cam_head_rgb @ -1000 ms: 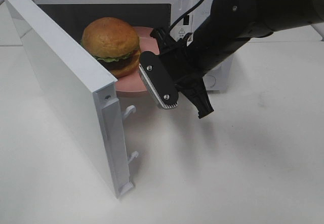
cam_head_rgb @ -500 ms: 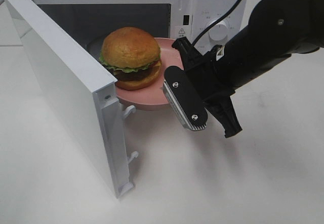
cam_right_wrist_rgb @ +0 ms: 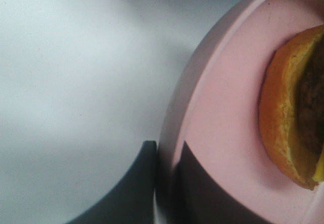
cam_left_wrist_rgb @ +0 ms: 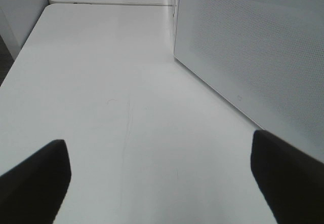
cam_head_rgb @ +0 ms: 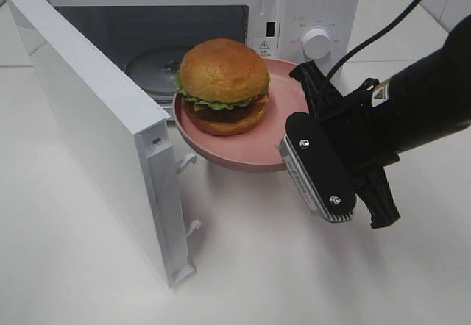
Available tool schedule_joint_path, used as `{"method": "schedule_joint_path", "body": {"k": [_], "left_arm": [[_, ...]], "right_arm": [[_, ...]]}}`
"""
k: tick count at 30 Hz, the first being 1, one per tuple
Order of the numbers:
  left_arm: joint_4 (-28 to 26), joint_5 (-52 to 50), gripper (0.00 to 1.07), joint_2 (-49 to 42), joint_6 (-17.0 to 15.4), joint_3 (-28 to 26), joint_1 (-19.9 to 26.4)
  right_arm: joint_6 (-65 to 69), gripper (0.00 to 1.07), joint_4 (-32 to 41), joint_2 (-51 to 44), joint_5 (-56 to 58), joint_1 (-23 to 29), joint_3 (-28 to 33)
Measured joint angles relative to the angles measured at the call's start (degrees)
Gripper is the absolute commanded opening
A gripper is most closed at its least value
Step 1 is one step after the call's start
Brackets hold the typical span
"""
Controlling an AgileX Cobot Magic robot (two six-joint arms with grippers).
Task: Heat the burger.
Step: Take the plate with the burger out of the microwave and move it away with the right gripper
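The right jaws (cam_head_rgb: 288, 147) are pinching the plate (cam_head_rgb: 243, 148) rim shut, holding the burger (cam_head_rgb: 223, 84) just outside the microwave (cam_head_rgb: 309, 1) (door open); any tilt risks it sliding off. The left jaws (cam_left_wrist_rgb: 161, 181) are gaping wide, holding nothing.

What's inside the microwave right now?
Inside the microwave only the glass turntable shows; the burger on its pink plate and the open door cover part of the cavity.
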Motion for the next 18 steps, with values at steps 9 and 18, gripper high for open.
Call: {"method": "schedule_joint_path", "body": {"k": [9,18], "left_arm": [[0.00,0.00,0.88,0.00,0.00,0.00,0.00],[0.00,0.00,0.88,0.00,0.00,0.00,0.00]], "right_arm": [[3.61,0.00,0.06,-9.28,0.23,-0.06,7.05],[7.28,0.00,-1.43,-16.73,3.38,-0.06,10.89]]}}
